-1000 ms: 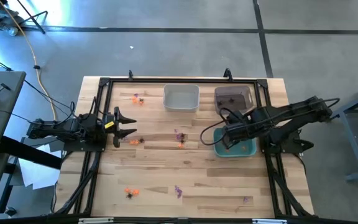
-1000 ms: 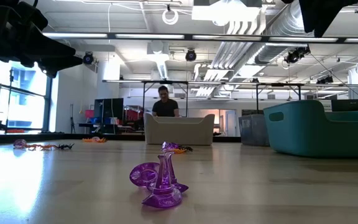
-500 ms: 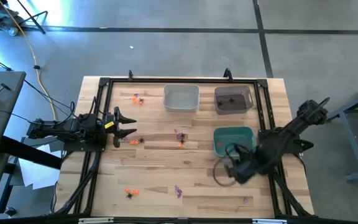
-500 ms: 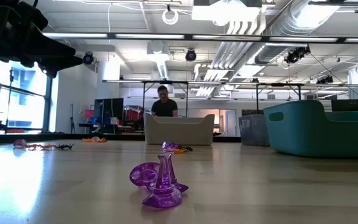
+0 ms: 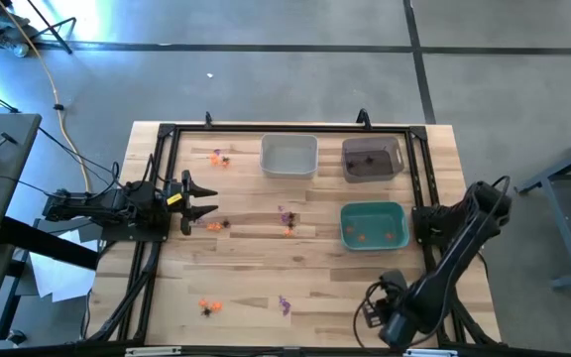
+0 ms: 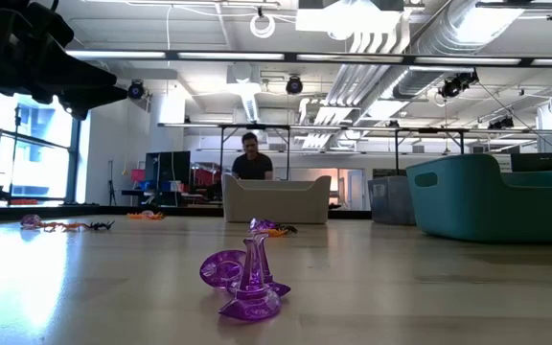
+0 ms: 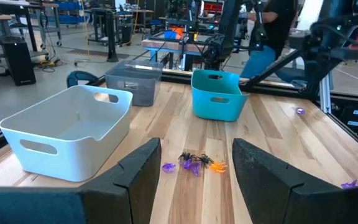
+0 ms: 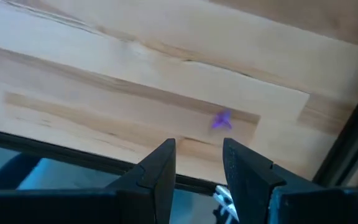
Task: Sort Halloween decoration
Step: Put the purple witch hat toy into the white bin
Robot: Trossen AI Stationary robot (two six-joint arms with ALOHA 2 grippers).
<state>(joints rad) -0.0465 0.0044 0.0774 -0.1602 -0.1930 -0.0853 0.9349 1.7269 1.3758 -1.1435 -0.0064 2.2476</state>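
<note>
Small orange, purple and black trinkets lie scattered on the wooden table: a cluster (image 5: 286,220) at the middle, a pair (image 5: 207,306) and a purple one (image 5: 284,303) near the near edge, more by the left gripper (image 5: 213,225) and at the far left (image 5: 218,156). Orange pieces lie in the teal bin (image 5: 373,224). My right gripper (image 5: 373,311) hovers open at the near right part of the table; in its wrist view a purple trinket (image 8: 222,120) lies on the wood just ahead of the gripper (image 8: 197,163). My left gripper (image 5: 202,203) waits open at the table's left side.
A white bin (image 5: 288,156) and a grey bin (image 5: 372,159) stand at the far side, the teal bin in front of the grey one. A black frame (image 5: 157,238) rims the table. In the low view a purple trinket (image 6: 246,284) stands close; a person sits far behind.
My right arm has swung quickly from above the teal bin toward the table's near edge and now hangs over the near right corner area by a purple trinket. The trinkets and bins have stayed where they were.
</note>
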